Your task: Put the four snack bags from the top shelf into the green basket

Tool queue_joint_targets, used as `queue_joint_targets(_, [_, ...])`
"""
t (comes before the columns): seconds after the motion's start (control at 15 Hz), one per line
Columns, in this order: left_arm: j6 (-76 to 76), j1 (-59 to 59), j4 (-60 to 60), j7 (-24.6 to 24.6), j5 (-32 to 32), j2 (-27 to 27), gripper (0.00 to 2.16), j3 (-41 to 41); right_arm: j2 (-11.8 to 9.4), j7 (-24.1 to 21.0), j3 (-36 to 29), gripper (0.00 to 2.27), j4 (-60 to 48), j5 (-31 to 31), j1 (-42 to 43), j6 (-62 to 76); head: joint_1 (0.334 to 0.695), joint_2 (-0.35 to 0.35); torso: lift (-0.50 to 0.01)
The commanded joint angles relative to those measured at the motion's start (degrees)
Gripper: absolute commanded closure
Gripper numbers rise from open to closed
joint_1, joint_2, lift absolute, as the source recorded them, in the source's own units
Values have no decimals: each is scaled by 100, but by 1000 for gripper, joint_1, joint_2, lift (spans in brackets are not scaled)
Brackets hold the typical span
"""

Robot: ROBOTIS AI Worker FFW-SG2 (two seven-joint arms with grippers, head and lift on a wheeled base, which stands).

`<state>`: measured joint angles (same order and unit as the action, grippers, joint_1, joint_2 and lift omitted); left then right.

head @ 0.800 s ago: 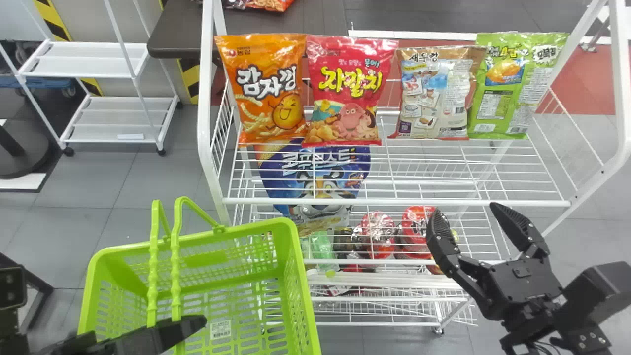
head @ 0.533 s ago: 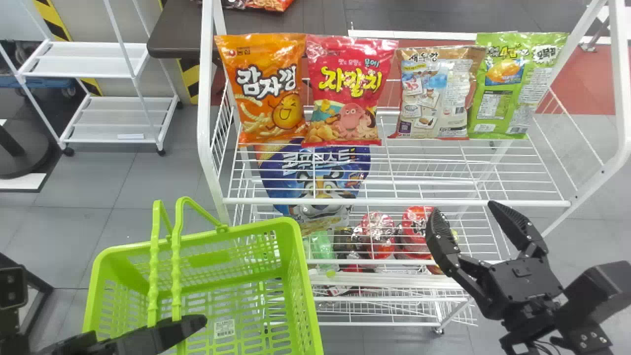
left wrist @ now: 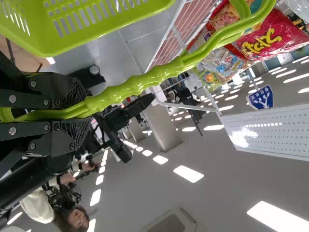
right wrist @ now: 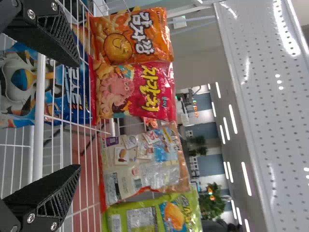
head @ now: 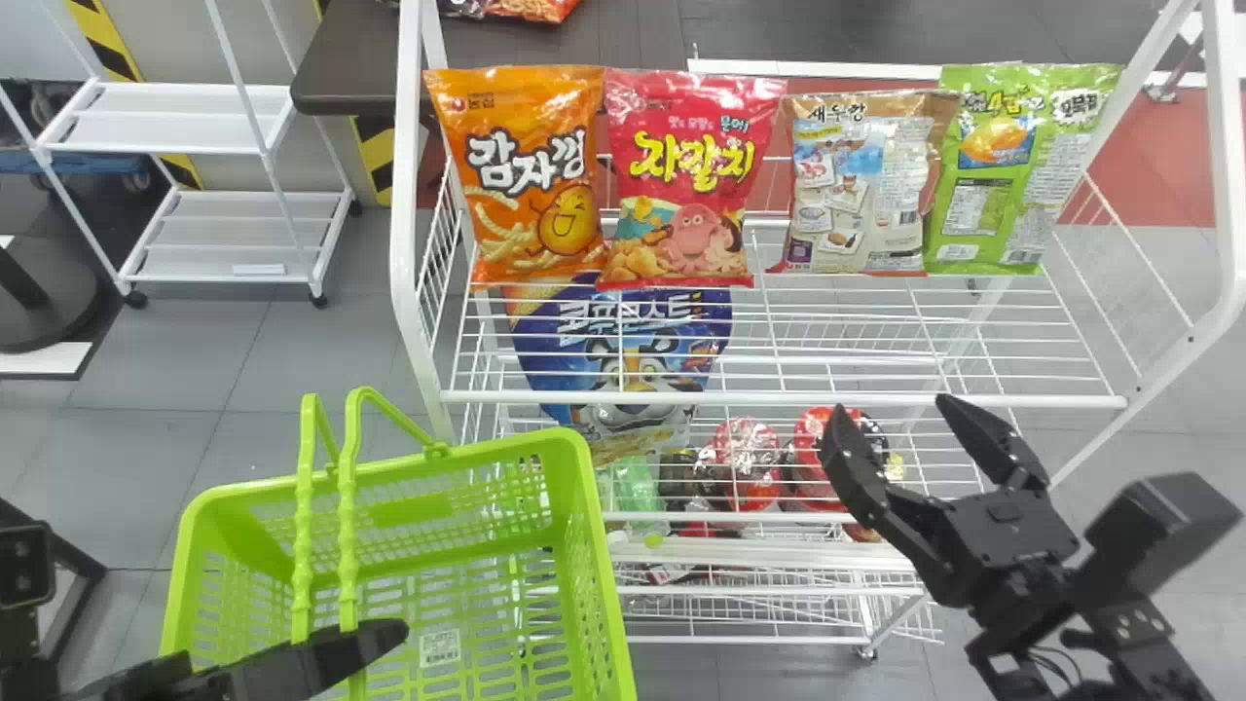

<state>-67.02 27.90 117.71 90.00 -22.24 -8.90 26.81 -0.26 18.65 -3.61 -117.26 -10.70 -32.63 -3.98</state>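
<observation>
Right gripper open and unloaded before the shelf, four snack bags within a risky reach

Right gripper (head: 894,407), lower right of the head view: two black fingers spread wide, nothing between them, near the front rail (head: 779,399) of the white top shelf. Left gripper (left wrist: 87,113): closed around the handles (head: 348,545) of the green basket (head: 590,555), lower left of the head view.

Four snack bags stand in a row across the upper middle and upper right of that view: orange bag (head: 531,175), red bag (head: 686,175), beige bag (head: 861,185), green bag (head: 1022,166). All still await moving.

Likely troubles, as judged from this layout:

Rail and wires. Going in too low, the fingers could strike the front rail or hook the shelf's wires.

Neighbours. Orange and red meet at their edges, and beige overlaps green, so a wide grip might pinch two bags or drag one along. A push against one could tip it backward.

Slippery film. Smooth, puffed packaging may slide out if only a corner is caught; squeezing too hard could crush the snacks.

Basket. Its handles rise across part of the opening, where a bag might snag. Because the left gripper has it by those handles, a knock or an off-centre drop could set it swinging
</observation>
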Motion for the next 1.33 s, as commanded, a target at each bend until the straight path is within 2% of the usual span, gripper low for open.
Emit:
queue_joint_targets(0.0, [9, 13, -3, 57, 0, -6, 2148, 0, 31, 16, 186, 53, 142, -11, 424, -301, 695, 0, 0])
queue_joint_targets(0.27, [9, 22, -55, 57, 0, -15, 2148, -35, 31, 51, 704, 53, 608, -11, 1355, -758, 695, 66, 0])
queue_joint_targets(0.47, [9, 40, -82, 57, 9, -15, 2148, -62, 31, 139, 1188, 63, 1478, -415, 2428, -917, 695, 147, 0])
queue_joint_targets(0.53, [9, 49, -108, 57, 0, -33, 2148, -62, 31, 130, 1381, 70, 1803, -424, 2806, -917, 695, 147, 0])
queue_joint_targets(0.6, [26, 57, -99, 57, 0, -59, 2148, -62, 31, 113, 1574, 73, 2111, -424, 3166, -917, 695, 188, 0])
queue_joint_targets(0.87, [44, 84, -117, 57, 0, -77, 2148, -70, 31, -45, 2242, 70, 3447, -547, 4537, -917, 695, 269, 0])
queue_joint_targets(1.07, [44, 92, -135, 57, 0, -103, 2148, -70, 31, -124, 2682, 70, 4343, -767, 5372, -846, 695, 300, 0])
queue_joint_targets(1.27, [61, 84, -152, 57, 0, -112, 2148, -79, 31, -177, 3016, 76, 5161, -705, 6066, -811, 695, 321, 0])
